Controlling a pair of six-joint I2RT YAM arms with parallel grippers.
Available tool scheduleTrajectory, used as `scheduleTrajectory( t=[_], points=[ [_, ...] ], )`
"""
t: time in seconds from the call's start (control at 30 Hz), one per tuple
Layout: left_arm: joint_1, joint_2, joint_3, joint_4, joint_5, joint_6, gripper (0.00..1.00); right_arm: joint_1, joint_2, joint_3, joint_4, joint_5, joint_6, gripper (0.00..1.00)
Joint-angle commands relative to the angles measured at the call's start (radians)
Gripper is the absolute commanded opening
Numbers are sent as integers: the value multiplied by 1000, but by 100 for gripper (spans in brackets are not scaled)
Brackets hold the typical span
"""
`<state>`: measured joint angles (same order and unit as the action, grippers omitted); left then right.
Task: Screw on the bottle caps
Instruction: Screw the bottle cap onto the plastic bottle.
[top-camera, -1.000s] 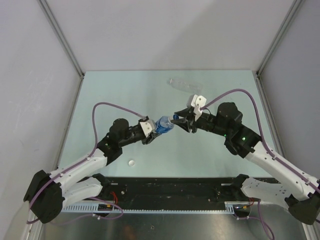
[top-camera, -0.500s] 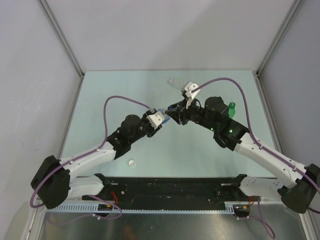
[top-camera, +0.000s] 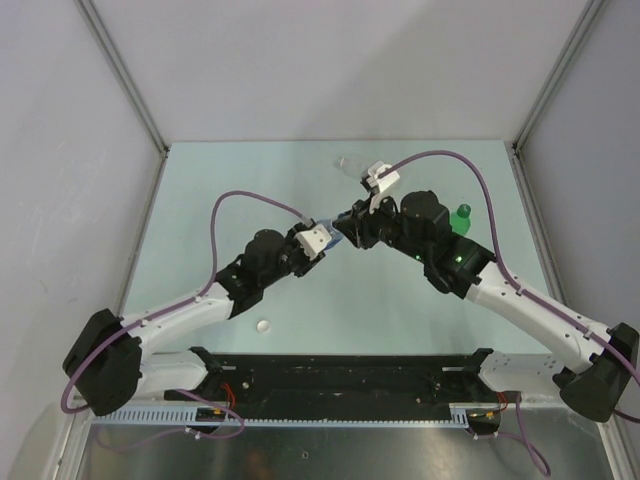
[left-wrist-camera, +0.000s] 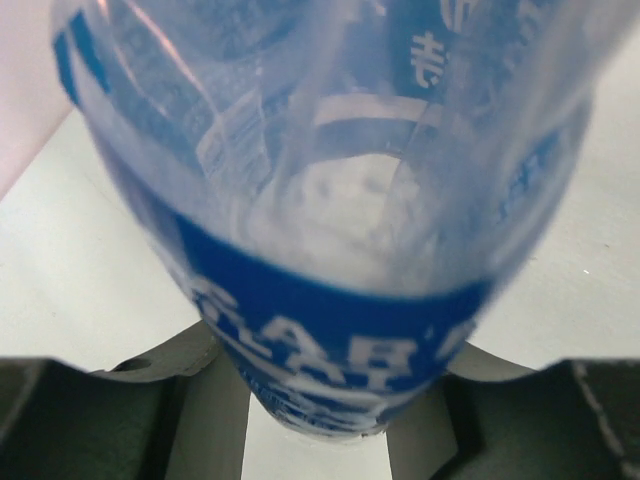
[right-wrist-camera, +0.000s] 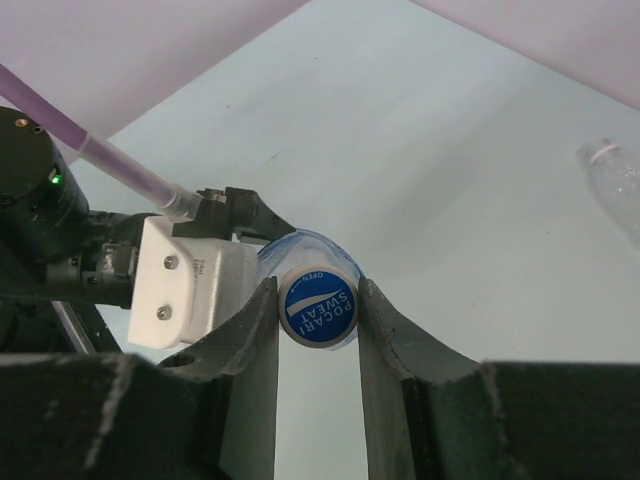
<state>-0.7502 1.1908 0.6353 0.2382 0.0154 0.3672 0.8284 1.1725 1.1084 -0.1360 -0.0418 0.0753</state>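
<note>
The clear bottle with the blue label (left-wrist-camera: 330, 300) is held off the table between my two grippers; only a sliver of it (top-camera: 332, 234) shows in the top view. My left gripper (left-wrist-camera: 316, 410) is shut on its body, and it also shows in the top view (top-camera: 322, 240). My right gripper (right-wrist-camera: 319, 320) is shut on the bottle's white cap with a blue printed top (right-wrist-camera: 319, 307), which sits on the bottle's neck. In the top view the right gripper (top-camera: 346, 222) meets the left one nose to nose.
A green bottle (top-camera: 458, 217) lies right of the right arm. A clear unlabelled bottle (top-camera: 350, 164) lies at the back, also in the right wrist view (right-wrist-camera: 612, 185). A loose white cap (top-camera: 263, 325) lies near the front left.
Both grippers have moved away from the arm bases with the bottle between them, uncovering the green bottle. Over the last half second they have hardly moved.
</note>
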Motion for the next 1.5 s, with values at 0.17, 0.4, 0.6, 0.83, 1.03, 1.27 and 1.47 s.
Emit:
scheduleTrajectory(
  t=[0.17, 0.4, 0.6, 0.83, 1.03, 1.27, 1.47],
  points=[
    [-37, -232, -12, 298, 328, -44, 0, -29, 101, -36, -227, -105, -69, 0],
    [-36, -280, -37, 297, 313, -41, 0, -56, 85, -36, -289, -264, -103, 0],
    [-37, -225, -9, 298, 291, -60, 0, -47, 97, -37, -265, -251, -81, 5],
    [-36, -181, 5, 301, 289, -89, 0, -46, 83, -37, -229, -207, -50, 27],
    [-37, -150, 13, 311, 307, -116, 0, -34, 51, -37, -187, -123, -57, 34],
    [-36, -116, 21, 319, 304, -135, 0, -1, 16, -37, -175, -88, -72, 46],
    [-37, -105, 24, 324, 294, -151, 0, 8, -6, -36, -170, -62, -72, 60]
  ],
)
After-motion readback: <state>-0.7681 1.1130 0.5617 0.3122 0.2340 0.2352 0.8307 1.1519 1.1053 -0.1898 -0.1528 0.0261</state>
